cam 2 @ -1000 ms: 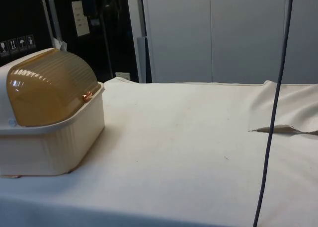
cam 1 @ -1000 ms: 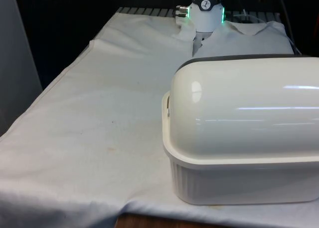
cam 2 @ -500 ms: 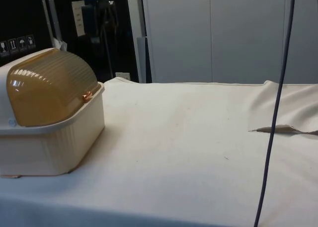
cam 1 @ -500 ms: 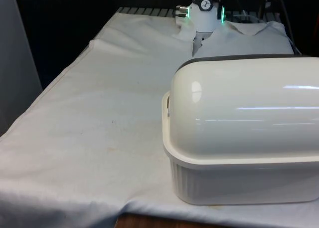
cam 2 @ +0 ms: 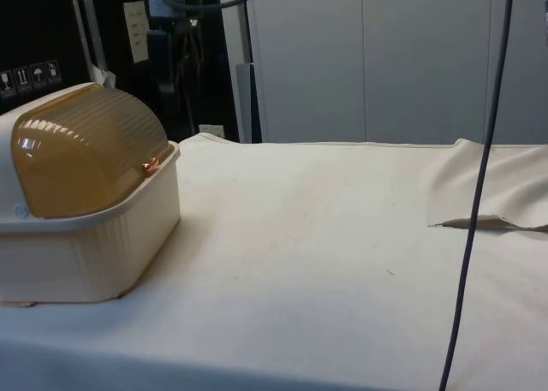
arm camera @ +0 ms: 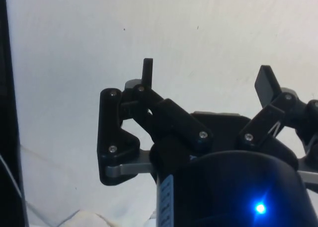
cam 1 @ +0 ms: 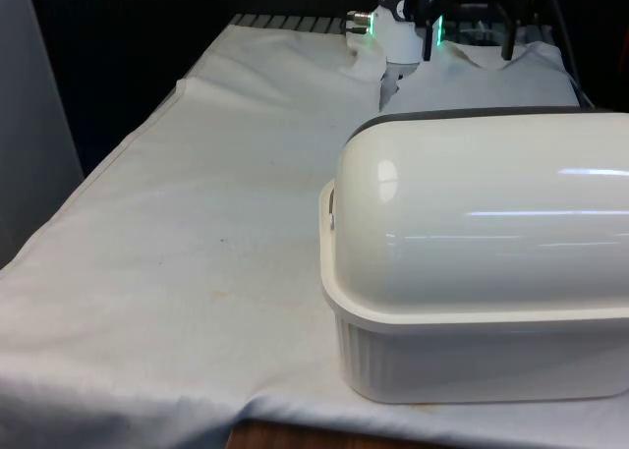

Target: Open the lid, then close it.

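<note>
**Bread box shut, tool spread wide above bare cloth**

The counter under its white cloth (cam 1: 197, 223) fills most of the front view and the lower part of the side view. The cream ribbed plastic bread box (cam 1: 482, 272) takes the lower right of the front view, back turned; in the side view it sits at the left edge (cam 2: 86, 245). Its translucent amber roll-top lid (cam 2: 86, 151) is fully down, its small handle (cam 2: 150, 165) at the front rim. The black two-finger tool (arm camera: 206, 83) has its fingers (arm camera: 147, 72) far apart, gripping nothing, with white cloth beneath.
</note>
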Available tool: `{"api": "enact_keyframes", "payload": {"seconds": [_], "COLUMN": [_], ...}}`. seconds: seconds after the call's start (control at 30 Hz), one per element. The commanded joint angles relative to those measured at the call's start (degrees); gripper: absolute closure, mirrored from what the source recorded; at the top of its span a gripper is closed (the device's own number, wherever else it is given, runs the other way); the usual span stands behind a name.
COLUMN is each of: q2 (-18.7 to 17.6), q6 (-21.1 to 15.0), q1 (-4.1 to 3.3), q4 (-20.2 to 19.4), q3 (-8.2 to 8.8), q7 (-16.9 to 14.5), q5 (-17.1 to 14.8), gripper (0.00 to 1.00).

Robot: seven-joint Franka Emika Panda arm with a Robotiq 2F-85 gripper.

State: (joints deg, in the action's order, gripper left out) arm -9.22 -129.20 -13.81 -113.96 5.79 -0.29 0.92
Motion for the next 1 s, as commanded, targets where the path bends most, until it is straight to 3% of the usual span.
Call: {"api": "enact_keyframes", "payload": {"seconds": [0.0, 0.1, 0.13, 0.2, 0.4, 0.8, 0.83, 0.97], "q2": [0.23, 0.23, 0.0, 0.11, -1.2, -4.24, -4.3, -4.98], "q6": [-1.55, -3.5, -2.01, -5.56, -9.91, -16.21, -15.3, -18.45], "q1": [-0.06, -0.06, 0.0, -0.06, -0.06, -0.06, 0.0, -0.06], "q4": [-0.69, -1.66, -0.97, -2.64, -4.64, -5.84, -5.56, -6.3], "q3": [0.11, 0.06, 0.0, 0.06, 0.06, 0.06, 0.0, 0.06], "q7": [0.06, 0.06, -0.06, 0.0, -0.29, -1.2, -1.26, -1.43], "q5": [0.52, 0.74, 0.29, 0.92, 0.97, 0.97, 0.63, 0.92], "gripper": [0.0, 0.0, 0.0, 0.0, 0.0, 0.0, 0.0, 0.0]}}
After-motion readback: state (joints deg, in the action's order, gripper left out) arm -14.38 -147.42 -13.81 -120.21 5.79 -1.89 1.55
